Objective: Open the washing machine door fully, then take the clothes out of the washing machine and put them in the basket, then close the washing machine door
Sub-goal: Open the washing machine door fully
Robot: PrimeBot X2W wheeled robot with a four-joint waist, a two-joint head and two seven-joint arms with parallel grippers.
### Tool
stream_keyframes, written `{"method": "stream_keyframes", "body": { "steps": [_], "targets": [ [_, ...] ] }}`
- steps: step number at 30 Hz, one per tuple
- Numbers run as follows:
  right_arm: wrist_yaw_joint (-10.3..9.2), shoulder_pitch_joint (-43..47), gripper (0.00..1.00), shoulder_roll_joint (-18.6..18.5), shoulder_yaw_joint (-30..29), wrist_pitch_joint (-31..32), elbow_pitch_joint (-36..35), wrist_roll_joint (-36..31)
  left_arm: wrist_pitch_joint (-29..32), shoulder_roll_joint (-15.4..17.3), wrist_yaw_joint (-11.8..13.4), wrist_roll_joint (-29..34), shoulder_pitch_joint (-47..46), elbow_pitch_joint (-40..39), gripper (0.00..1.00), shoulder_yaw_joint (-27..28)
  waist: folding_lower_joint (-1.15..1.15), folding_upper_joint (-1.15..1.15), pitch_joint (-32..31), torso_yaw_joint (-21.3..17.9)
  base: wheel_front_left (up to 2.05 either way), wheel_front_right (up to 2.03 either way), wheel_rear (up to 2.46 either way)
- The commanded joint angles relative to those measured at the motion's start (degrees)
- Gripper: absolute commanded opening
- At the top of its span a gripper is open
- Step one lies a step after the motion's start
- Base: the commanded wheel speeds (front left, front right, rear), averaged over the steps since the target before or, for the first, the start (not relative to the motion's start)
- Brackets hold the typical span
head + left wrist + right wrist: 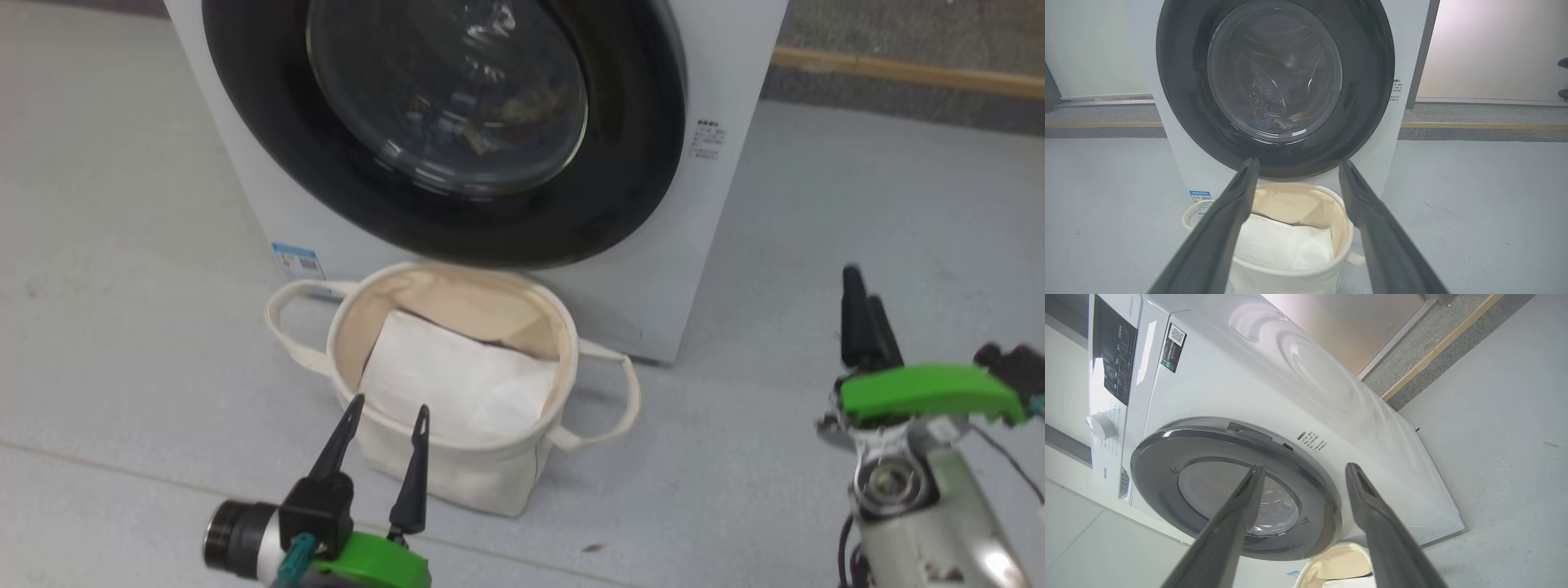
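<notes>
While my left gripper (390, 405) and right gripper (1305, 467) hang spread, the glossy round washing machine door (245, 122) sits shut — soft cream basket (457, 482) below, open grey floor (122, 327) either side.

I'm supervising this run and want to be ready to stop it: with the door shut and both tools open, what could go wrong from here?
1. The basket stands right in front of the washing machine, just below the washing machine door. An arm reaching in may knock this soft tub aside.
2. The door's rim is glossy, so the right tool could slip off while pulling it open.
</notes>
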Motion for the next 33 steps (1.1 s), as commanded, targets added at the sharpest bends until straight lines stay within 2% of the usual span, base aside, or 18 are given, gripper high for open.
{"method": "stream_keyframes", "body": {
  "steps": [1, 2, 3, 4, 8, 15, 24, 33],
  "targets": [
    [0.01, -4.0, 1.0, 0.1, 1.0, 0.5, -1.6, 1.8, -0.7, -0.1, 0.4, 0.6, -3.4, -1.5, 1.0, 1.5, 0.0, 0.0, 1.4, 0.1, 0.0, 0.0, 0.0],
    [0.01, -5.1, 0.98, 0.1, 0.5, 1.0, -1.3, 3.9, -0.7, -0.1, 0.4, 0.8, -3.7, -1.5, 1.0, 1.3, 0.0, 0.0, 2.2, 0.2, 0.0, 0.0, 0.0],
    [0.01, -6.3, 0.16, 0.1, 0.2, 1.7, -1.2, 5.9, -0.7, -0.2, 0.5, 0.9, -4.1, -1.5, 1.0, 1.1, 0.0, 0.0, 3.1, 0.3, 0.0, 0.0, 0.0],
    [0.01, -7.5, 0.0, 0.1, -0.1, 2.5, -1.2, 7.3, -0.6, -0.4, 0.6, 1.1, -4.6, -1.4, 1.0, 0.8, 0.0, 0.0, 4.1, 0.4, 0.0, 0.0, 0.0],
    [0.01, -12.2, 0.0, -0.6, -2.8, 5.1, 0.0, 12.0, -0.6, -1.1, 0.9, 1.6, -6.8, -1.6, 1.0, -0.3, 0.0, 0.0, 8.3, 1.1, 0.0, 0.0, 0.0],
    [0.01, -21.8, 0.0, -2.8, -7.8, 14.2, 7.1, 21.6, -0.6, -2.5, 1.7, 1.7, -10.8, -1.0, 1.0, -2.2, 0.0, 0.0, 15.2, 2.8, 0.0, 0.0, 0.0],
    [0.01, -30.2, 0.0, -6.1, -8.4, 23.3, 10.7, 27.2, -0.7, -3.5, 3.2, 1.1, -14.5, -2.0, 1.0, -5.0, 0.0, 0.0, 21.5, 5.6, 0.0, 0.0, 0.0],
    [0.01, -34.4, 0.0, -7.5, -8.9, 26.4, 12.7, 30.0, -0.7, -3.7, 4.4, 0.2, -15.4, -4.0, 1.0, -7.1, 0.0, 0.0, 23.6, 8.2, 0.0, 0.0, 0.0]
  ]
}}
